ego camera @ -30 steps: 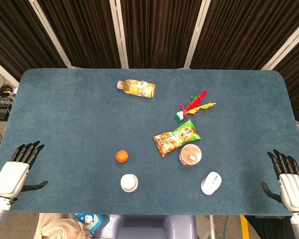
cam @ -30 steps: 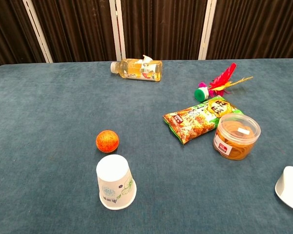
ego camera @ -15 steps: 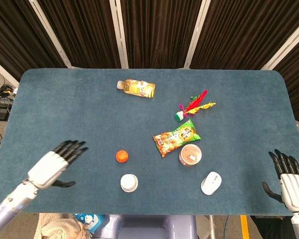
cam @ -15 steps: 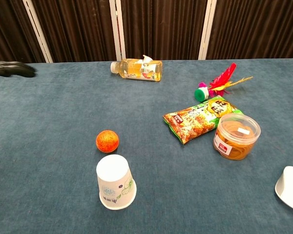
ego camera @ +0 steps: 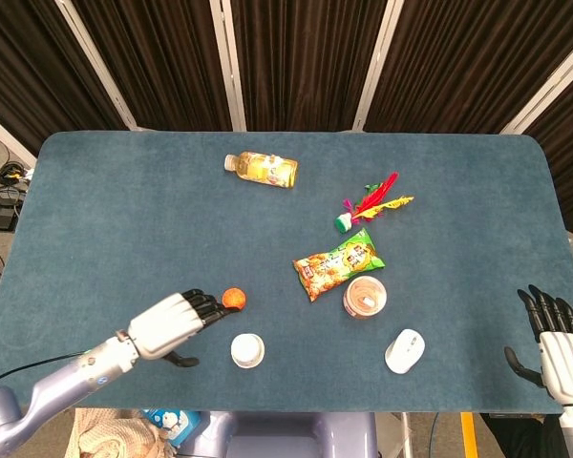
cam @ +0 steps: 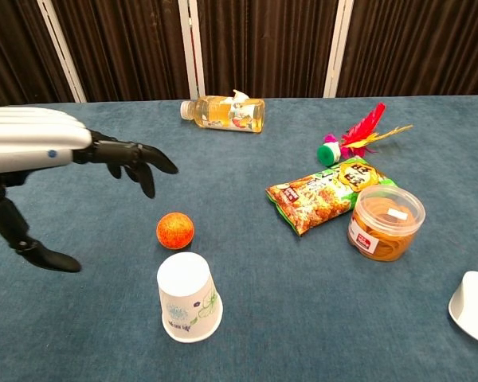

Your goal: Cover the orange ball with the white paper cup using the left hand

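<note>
The orange ball (ego camera: 234, 300) (cam: 175, 230) lies on the blue table, just beyond the white paper cup (ego camera: 247, 350) (cam: 188, 298), which stands upside down near the front edge. My left hand (ego camera: 172, 324) (cam: 60, 159) hovers open to the left of the cup and ball, fingers spread and stretched toward the ball, thumb hanging low. It holds nothing. My right hand (ego camera: 555, 345) hovers open at the table's front right corner, far from both; the chest view does not show it.
A snack bag (ego camera: 339, 263), a clear-lidded tub (ego camera: 365, 297) and a white mouse (ego camera: 404, 350) lie right of the cup. A drink bottle (ego camera: 261, 169) and a feather shuttlecock (ego camera: 371, 204) lie further back.
My left hand has swept from the front left corner rightward across the table, ending beside the cup with its fingertips near the ball. Cup, ball and right hand have stayed put.
</note>
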